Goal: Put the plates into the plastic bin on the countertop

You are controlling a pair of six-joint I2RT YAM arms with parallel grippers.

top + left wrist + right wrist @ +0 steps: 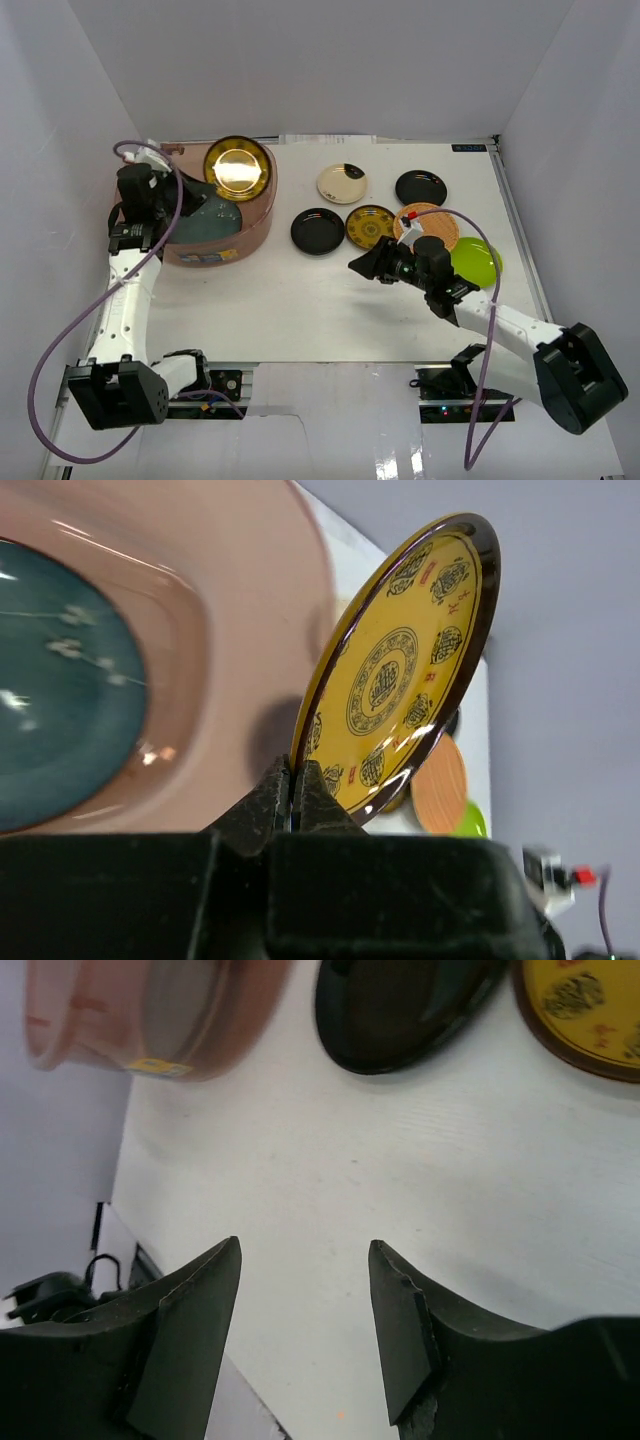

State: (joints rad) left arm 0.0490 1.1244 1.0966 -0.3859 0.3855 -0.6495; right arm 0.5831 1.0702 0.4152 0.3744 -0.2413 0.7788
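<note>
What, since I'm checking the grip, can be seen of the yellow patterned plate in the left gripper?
This round yellow plate has a glossy dark brown rim and dark ornamental medallions ringing a central one; it looks lacquered. It stands steeply tilted, pinched at its lower rim by the left gripper, shut on it, over the far side of the translucent pinkish plastic bin. No other contact is visible.

Eight plates show: two yellow, the far yellow plate [238,167] and the near yellow plate [370,227]; two black, the left black plate [318,231] and the right black plate [421,188]; one cream plate [342,183], one orange plate [436,233], one green plate [480,262], one blue plate [205,218]. One bin [255,232], at the far left corner.
</note>
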